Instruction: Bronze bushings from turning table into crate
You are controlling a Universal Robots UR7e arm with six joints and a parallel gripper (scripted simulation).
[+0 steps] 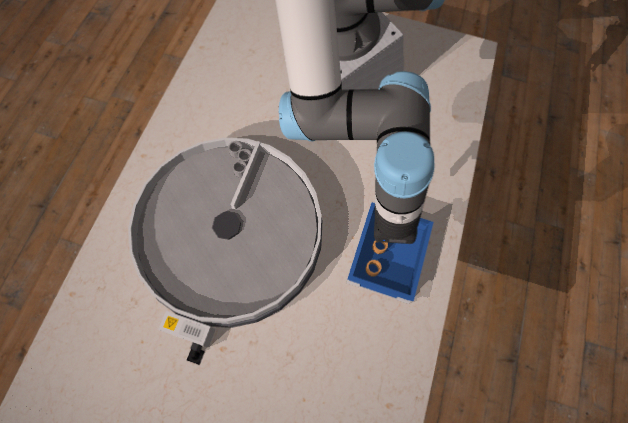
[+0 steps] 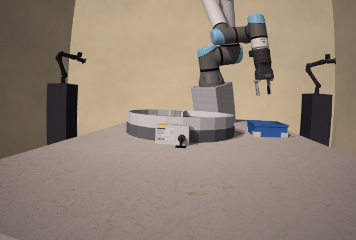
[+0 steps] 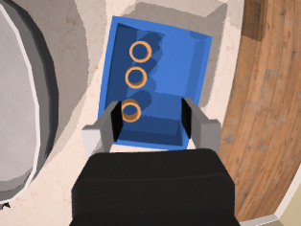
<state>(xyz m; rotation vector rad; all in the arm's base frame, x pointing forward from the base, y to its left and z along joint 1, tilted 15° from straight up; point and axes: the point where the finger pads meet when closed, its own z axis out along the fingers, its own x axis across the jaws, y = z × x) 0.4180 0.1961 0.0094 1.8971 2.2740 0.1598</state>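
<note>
Three bronze bushings lie in a row on the floor of the blue crate (image 3: 155, 93); they show in the wrist view (image 3: 139, 51), (image 3: 134, 78), (image 3: 130, 112). Two of them show in the overhead view (image 1: 373, 267), (image 1: 379, 245); the arm hides the third. My gripper (image 2: 262, 89) hangs open and empty well above the crate (image 2: 267, 127), and its fingers frame the crate's near end. Three steel bushings (image 1: 240, 155) sit at the far rim of the grey turning table (image 1: 226, 225), beside its radial bar (image 1: 248, 177).
A white label box with a black knob (image 2: 172, 135) is fixed to the turning table's front. The arm's grey pedestal (image 2: 212, 97) stands behind the table. Two black camera stands (image 2: 62, 112), (image 2: 315, 117) flank the bench.
</note>
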